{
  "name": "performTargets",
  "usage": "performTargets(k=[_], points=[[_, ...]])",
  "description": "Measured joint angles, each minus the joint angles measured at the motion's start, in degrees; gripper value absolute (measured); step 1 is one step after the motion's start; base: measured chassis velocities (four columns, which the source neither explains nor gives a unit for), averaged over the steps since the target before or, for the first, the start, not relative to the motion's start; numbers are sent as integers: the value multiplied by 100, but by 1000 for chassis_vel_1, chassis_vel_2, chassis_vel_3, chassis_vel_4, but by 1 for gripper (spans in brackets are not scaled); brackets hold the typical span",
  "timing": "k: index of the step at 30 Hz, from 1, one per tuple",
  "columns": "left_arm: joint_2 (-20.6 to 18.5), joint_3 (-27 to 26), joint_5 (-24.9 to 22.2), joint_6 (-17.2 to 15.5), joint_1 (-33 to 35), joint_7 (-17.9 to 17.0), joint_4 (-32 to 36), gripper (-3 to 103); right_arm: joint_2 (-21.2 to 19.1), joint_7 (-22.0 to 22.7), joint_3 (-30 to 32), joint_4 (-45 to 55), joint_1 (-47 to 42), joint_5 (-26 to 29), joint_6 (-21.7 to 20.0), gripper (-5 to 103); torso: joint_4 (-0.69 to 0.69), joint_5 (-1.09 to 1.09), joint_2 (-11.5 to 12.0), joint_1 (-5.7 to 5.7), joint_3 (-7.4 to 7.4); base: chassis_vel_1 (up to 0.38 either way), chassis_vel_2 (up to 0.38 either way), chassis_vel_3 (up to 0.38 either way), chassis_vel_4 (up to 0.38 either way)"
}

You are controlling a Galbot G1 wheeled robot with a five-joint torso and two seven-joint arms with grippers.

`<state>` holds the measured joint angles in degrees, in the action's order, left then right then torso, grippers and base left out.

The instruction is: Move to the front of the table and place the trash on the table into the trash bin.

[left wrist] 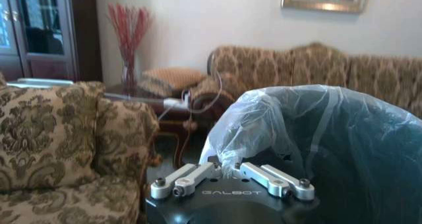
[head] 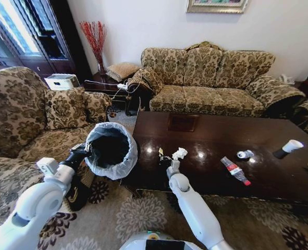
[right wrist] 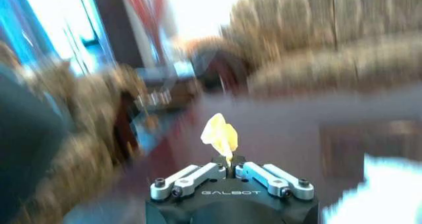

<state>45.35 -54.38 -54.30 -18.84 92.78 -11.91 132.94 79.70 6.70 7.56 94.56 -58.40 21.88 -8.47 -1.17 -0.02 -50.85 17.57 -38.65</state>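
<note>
Disposal is under way: our left tool (head: 86, 149) grips the bin's (head: 111, 150) bag rim beside the bench (head: 206, 136), our right tool (right wrist: 231, 165) pinches a yellow scrap (right wrist: 220, 134) over the bench edge, so the next move, we judge, carries it over the bin's mouth.

The word "GALBOT" is readable in pale capital letters on the black body of the left gripper (left wrist: 232, 177), just below its metal finger links, in the left wrist view. The same word "GALBOT" stands at the same place on the black body of the right gripper (right wrist: 231, 172) in the right wrist view. The plastic bottle (head: 235, 171) lying on the table (head: 206, 138) has a red label, but its text is too small to read. No other text, number or sign can be read.
</note>
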Motion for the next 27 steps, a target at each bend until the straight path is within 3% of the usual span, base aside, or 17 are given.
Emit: performTargets(k=[1, 4, 5, 8, 9, 12, 17, 20, 24, 27], points=[[0, 0, 0, 0, 0, 0, 0, 3, 0, 0, 0, 0, 0, 0, 0, 0, 0, 0, 0, 0, 0, 0, 0, 0, 0], [-905, -134, -795, -519, -110, -422, -91, 3, -291, -329, 319, 1169, -227, -312, 670, 0, 0, 3, 0, -1, 1, 0, 0, 0, 0], [-905, -134, -795, -519, -110, -422, -91, 3, -291, -329, 319, 1169, -227, -312, 670, 0, 0, 3, 0, -1, 1, 0, 0, 0, 0], [-1607, -65, -1331, -722, -295, -621, -231, 3, -597, -497, 519, 1929, -303, -357, 944, 0, 1, 2, 0, 0, 0, 0, 0, 0, 0], [-1607, -65, -1331, -722, -295, -621, -231, 3, -597, -497, 519, 1929, -303, -357, 944, 0, 1, 2, 0, 0, 0, 0, 0, 0, 0], [-2207, 86, -1808, -807, -415, -724, -320, 3, -972, -749, 394, 2693, -378, 26, 1151, 0, 2, 2, 0, 1, 0, 0, 0, 0, 0], [-2610, 137, -2141, -814, -436, -796, -326, 3, -1098, -909, -116, 3256, -290, 623, 1000, 0, 1, 1, 0, 0, 0, 0, 0, 0, 0], [-2862, 128, -2439, -814, -458, -883, -171, 3, -1093, -984, -885, 3366, 3, 1124, 772, 0, 0, 0, 0, 0, 0, 0, 0, 0, 0], [-2922, 103, -2529, -814, -460, -909, -22, 3, -968, -1096, -1322, 3189, 225, 1118, 703, 0, 1, 3, 0, 0, 0, 0, 0, 0, 0], [-2874, 91, -2595, -830, -435, -923, 226, 3, -768, -1132, -1773, 2947, 439, 877, 426, 0, 0, 1, 0, 0, 0, 0, 0, 0, 0]])
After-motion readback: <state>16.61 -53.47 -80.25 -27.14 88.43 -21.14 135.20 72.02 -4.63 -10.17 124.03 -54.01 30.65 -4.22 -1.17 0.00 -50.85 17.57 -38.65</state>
